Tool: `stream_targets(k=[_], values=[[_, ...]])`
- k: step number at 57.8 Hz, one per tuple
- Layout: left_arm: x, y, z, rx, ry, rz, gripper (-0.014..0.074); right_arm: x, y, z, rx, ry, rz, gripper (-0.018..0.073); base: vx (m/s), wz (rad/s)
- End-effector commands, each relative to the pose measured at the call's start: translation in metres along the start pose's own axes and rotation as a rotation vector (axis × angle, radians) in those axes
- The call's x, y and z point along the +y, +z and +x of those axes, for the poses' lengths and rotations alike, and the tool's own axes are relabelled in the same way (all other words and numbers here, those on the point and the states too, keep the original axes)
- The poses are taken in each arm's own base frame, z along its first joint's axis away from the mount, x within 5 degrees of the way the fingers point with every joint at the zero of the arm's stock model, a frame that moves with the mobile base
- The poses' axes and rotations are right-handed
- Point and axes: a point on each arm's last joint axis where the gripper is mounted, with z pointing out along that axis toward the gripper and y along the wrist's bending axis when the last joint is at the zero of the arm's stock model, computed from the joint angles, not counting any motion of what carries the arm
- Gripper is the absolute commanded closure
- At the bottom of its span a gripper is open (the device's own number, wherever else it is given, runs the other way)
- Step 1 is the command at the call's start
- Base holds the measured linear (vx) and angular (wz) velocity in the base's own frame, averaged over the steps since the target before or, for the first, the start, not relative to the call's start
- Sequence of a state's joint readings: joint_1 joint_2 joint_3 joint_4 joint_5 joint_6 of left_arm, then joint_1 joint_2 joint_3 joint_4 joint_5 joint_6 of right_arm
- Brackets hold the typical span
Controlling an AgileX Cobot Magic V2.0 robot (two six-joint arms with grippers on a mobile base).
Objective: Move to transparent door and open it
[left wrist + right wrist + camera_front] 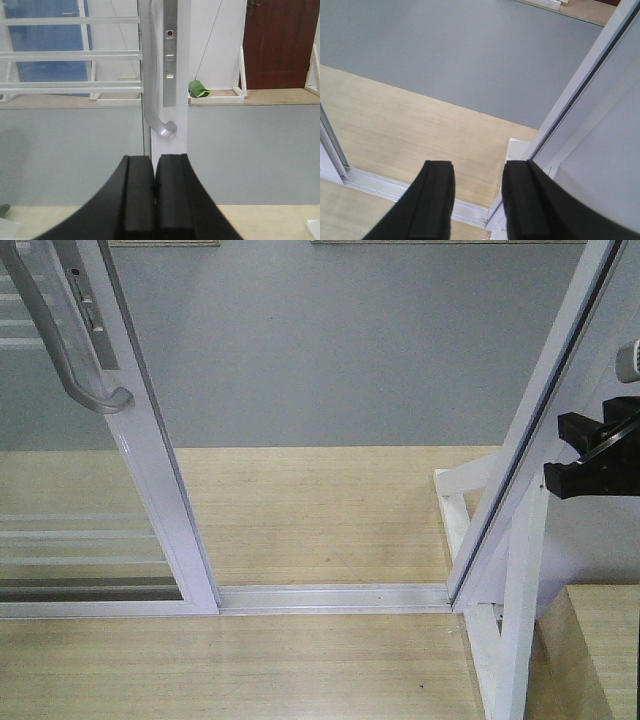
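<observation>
The tall clear-glass transparent door in its white metal frame (150, 455) stands at the left of the front view, with a wide gap already showing between its edge and the neighbouring white-framed fixed panel (530, 430) on the right; the silver floor track (335, 597) runs between them across the pale wooden floor (320, 510), with grey floor beyond. Judged from this, the door looks largely slid open, and the step in hand is to finish or confirm the slide. Straight ahead of the left gripper (154, 192), just above and beyond its tips, hangs the curved grey J-shaped pull handle (152, 90), with the narrow grey lock plate (170, 55) just to its right on the white stile. The left jaws are clenched together with nothing between them, and they do not touch the handle. To push further, the closed tips would best press flat on the stile or hook behind the handle's lower curl, moving parallel to the track so the panel does not bind. The right gripper (477, 200) hovers well above the floor beside the fixed panel, its jaws released and apart, holding nothing; it should stay out of the sliding path.
</observation>
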State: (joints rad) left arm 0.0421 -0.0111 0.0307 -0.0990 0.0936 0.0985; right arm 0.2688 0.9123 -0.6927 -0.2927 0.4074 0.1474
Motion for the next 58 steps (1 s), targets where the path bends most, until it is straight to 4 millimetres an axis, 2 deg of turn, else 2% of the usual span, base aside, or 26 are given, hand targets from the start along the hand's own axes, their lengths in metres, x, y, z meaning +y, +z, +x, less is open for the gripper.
stream_targets(k=[1, 9, 21, 27, 33, 38, 46, 58], values=[[0.0, 0.0, -0.002, -0.073, -0.012, -0.001, 0.0603, -0.002, -0.009, -0.013, -0.109, -0.021, 0.008, 0.0232, 0.0, 0.0], [0.0, 0.0, -0.002, -0.073, -0.012, -0.001, 0.0603, -0.001, -0.025, 0.008, -0.139, 0.015, 0.002, 0.0317, 0.0, 0.0], [0.0, 0.0, -0.002, -0.073, -0.011, -0.001, 0.0603, -0.013, -0.06, 0.06, -0.259, 0.249, 0.111, 0.0571, 0.0, 0.0], [0.0, 0.0, -0.002, -0.073, -0.011, -0.001, 0.0603, -0.016, -0.077, 0.079, -0.333, 0.295, 0.209, 0.0572, 0.0, 0.0], [0.0, 0.0, -0.002, -0.073, -0.011, -0.001, 0.0603, -0.014, -0.084, 0.1, -0.398, 0.315, 0.283, 0.0571, 0.0, 0.0], [0.0, 0.0, -0.002, -0.073, -0.011, -0.001, 0.0603, -0.01, -0.079, 0.12, -0.483, 0.303, 0.305, 0.0568, 0.0, 0.0], [0.0, 0.0, -0.002, -0.073, -0.011, -0.001, 0.0603, 0.001, -0.061, 0.161, -0.619, 0.292, 0.301, 0.0568, 0.0, 0.0], [0.0, 0.0, -0.002, -0.072, -0.011, -0.001, 0.0603, 0.003, -0.058, 0.169, -0.527, 0.34, 0.29, 0.0568, 0.0, 0.0]])
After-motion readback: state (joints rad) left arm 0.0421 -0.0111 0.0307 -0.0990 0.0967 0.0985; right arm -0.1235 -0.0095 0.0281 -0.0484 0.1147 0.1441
